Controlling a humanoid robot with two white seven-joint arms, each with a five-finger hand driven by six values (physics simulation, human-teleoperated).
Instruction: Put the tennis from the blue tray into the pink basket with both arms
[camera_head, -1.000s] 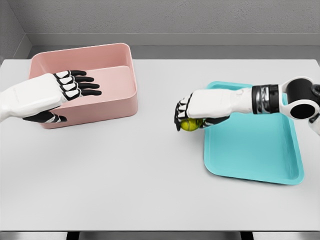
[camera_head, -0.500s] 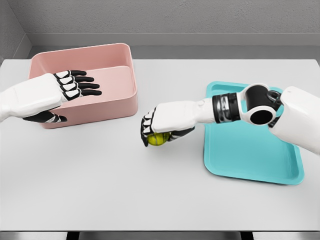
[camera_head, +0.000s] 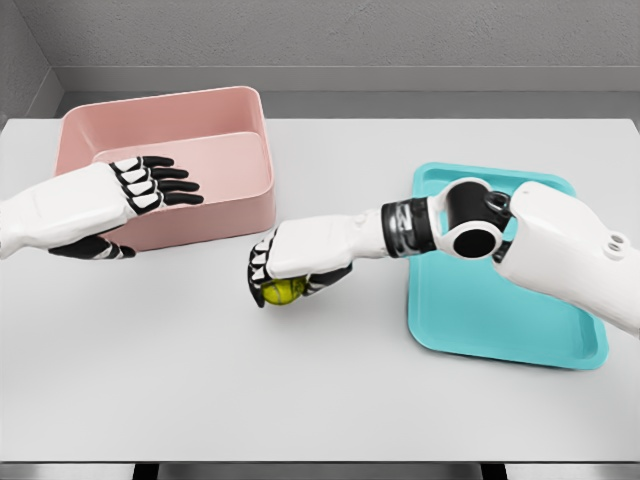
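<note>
Since a second ago the right hand (camera_head: 285, 270) is carrying the tennis ball (camera_head: 283, 291) off the blue tray (camera_head: 500, 330) and across the tabletop (camera_head: 300, 390), now just short of the pink basket (camera_head: 250, 215)'s near right corner, its fingers curled down over the ball from above. Judging by this, the transfer step is under way, and the next move is calling for a handover or a lift over the basket's wall. Meanwhile the left hand (camera_head: 140, 190) is hovering over the basket's near left wall, fingers extended, holding nothing.

We are seeing smooth white arm shells, a left hand (camera_head: 95, 205) and right hand (camera_head: 300, 262) — white-backed, black-jointed fingers — a banded grey-black wrist, a black round joint.
</note>
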